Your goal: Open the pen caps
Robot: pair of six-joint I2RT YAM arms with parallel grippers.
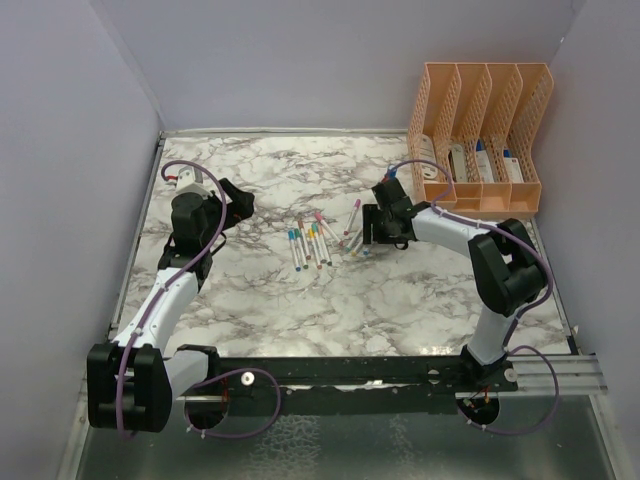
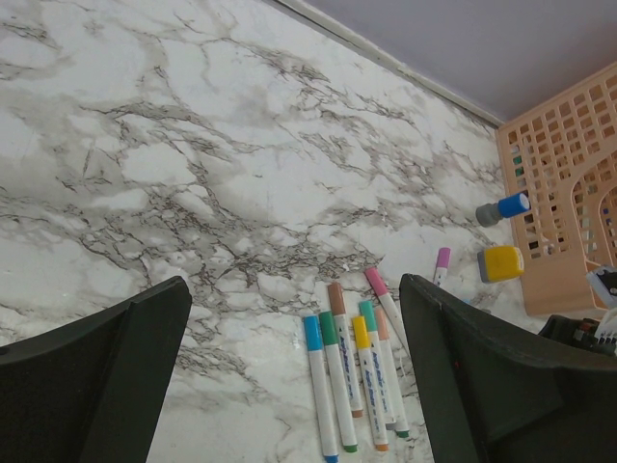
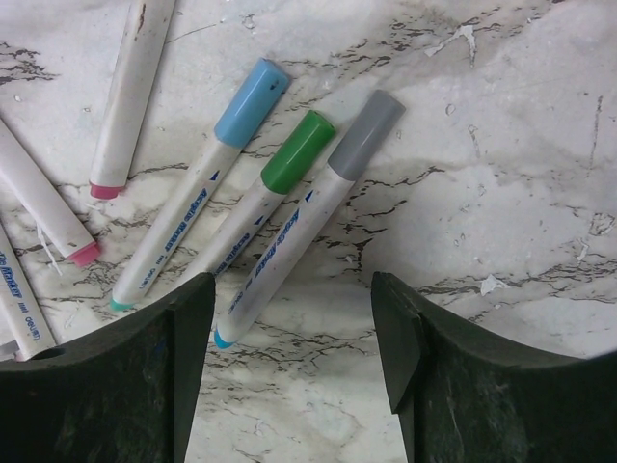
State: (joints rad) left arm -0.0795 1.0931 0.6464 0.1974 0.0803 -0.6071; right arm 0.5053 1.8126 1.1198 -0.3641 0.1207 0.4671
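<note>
Several white-barrelled pens (image 1: 310, 243) with coloured caps lie capped in a loose row at the table's middle. A few more pens (image 1: 352, 225) lie just right of them. In the left wrist view the row (image 2: 352, 376) shows blue, green, brown, yellow, teal and pink caps. My left gripper (image 1: 240, 205) is open and empty, left of the row; in its own view (image 2: 294, 367) the pens lie between the fingers. My right gripper (image 1: 375, 232) is open and empty. It (image 3: 294, 347) hovers low over three pens with light blue (image 3: 251, 101), green (image 3: 299, 149) and grey (image 3: 364, 135) caps. The grey-capped pen's tail lies between the jaws.
A peach file organiser (image 1: 480, 140) stands at the back right and holds white-and-blue items. Two stubby bottles, blue (image 2: 501, 207) and yellow-orange (image 2: 501, 262), lie beside it (image 2: 569, 193). Purple walls close in the table on three sides.
</note>
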